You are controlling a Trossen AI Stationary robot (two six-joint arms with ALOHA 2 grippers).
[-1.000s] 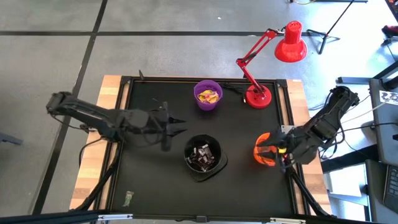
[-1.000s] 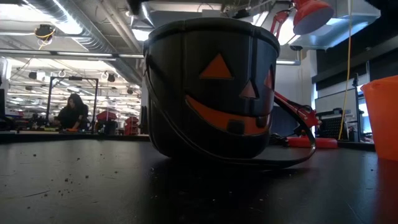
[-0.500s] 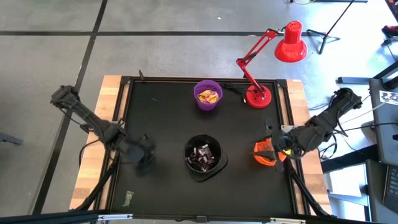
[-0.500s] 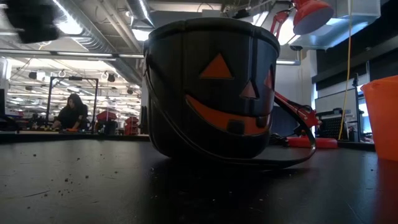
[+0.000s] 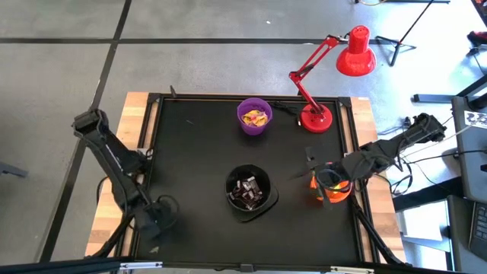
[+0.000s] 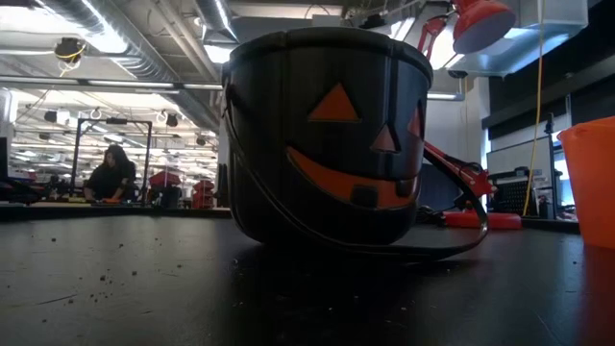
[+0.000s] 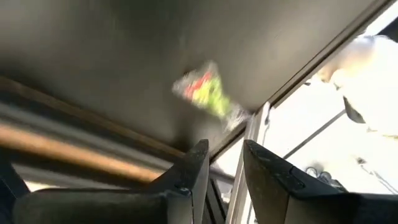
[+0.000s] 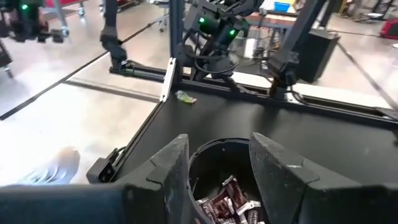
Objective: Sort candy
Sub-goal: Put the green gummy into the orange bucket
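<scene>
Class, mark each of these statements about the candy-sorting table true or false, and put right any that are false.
1. The purple bowl holds yellow candy. True.
2. The black pumpkin bucket is empty. False: dark-wrapped candy lies inside it.
3. The left gripper is near the table's front left corner, close to a loose green-and-red piece. True.
4. The right gripper hangs over the purple bowl. False: it is beside the orange bowl, pointing towards the black bucket.
5. The red lamp stands at the table's front edge. False: its base is at the back, right of the purple bowl.
</scene>
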